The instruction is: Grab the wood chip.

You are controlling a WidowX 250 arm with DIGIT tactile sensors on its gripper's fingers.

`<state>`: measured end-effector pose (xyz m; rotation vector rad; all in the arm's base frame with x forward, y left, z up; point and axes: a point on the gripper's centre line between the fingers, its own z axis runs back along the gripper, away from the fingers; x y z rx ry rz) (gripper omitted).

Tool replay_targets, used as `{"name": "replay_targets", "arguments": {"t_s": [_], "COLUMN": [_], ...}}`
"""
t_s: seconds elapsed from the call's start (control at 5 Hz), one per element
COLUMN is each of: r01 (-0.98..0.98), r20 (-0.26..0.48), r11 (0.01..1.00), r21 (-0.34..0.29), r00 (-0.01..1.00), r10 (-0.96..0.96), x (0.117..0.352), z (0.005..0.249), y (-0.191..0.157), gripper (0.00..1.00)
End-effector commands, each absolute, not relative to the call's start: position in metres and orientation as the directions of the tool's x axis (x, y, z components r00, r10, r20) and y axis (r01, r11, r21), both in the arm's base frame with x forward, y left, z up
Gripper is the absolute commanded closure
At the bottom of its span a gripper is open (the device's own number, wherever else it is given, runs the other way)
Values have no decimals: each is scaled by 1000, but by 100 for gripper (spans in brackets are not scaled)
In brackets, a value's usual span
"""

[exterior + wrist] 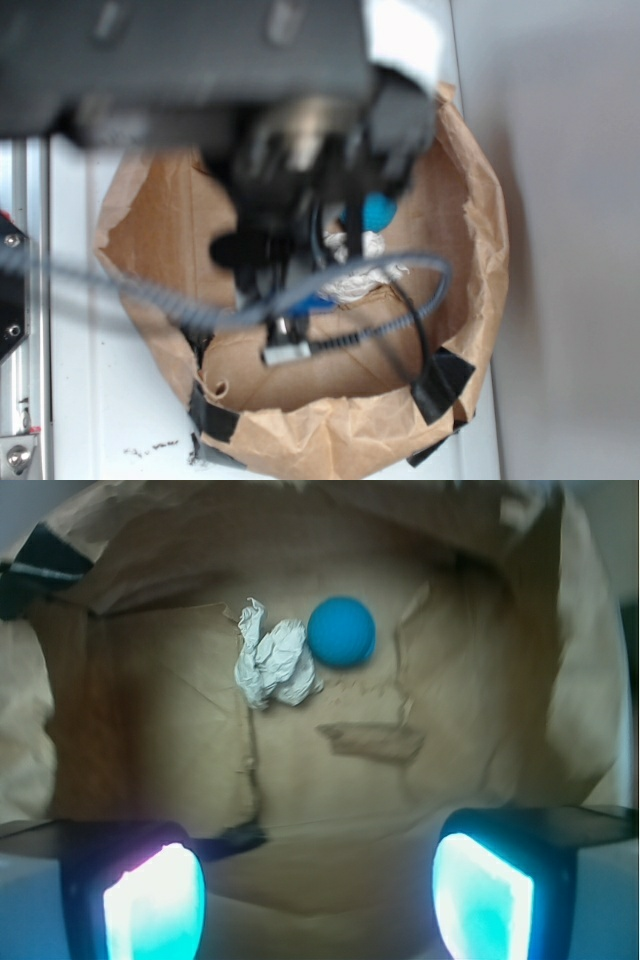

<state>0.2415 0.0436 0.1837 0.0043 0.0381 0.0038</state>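
- The gripper [318, 895] hangs above the paper bag [90, 730] with both fingers spread wide and nothing between them.
- The wood chip [372, 740] lies flat on the bag floor, just below the blue ball [341, 631] and the white paper wad [270, 665].
- Nothing is grabbed yet; descent and closing are left, I think.

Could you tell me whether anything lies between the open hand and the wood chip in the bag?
Nothing visible does. In the wrist view the wood chip lies flat on the paper bag's floor, ahead of the open hand, with bare paper between. The white paper wad and blue ball sit beyond it.
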Motion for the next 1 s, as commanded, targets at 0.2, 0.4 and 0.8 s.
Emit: {"name": "replay_targets", "arguments": {"t_s": [0.2, 0.4, 0.8], "r01": [301, 301, 615], "r20": [35, 35, 0], "r11": [949, 949, 784], "r21": [-97, -97, -81], "r00": [954, 954, 787], "r10": [-299, -299, -617], "x": [250, 250, 275], "z": [192, 192, 140], "y": [57, 57, 50], "gripper": [0, 0, 0]}}
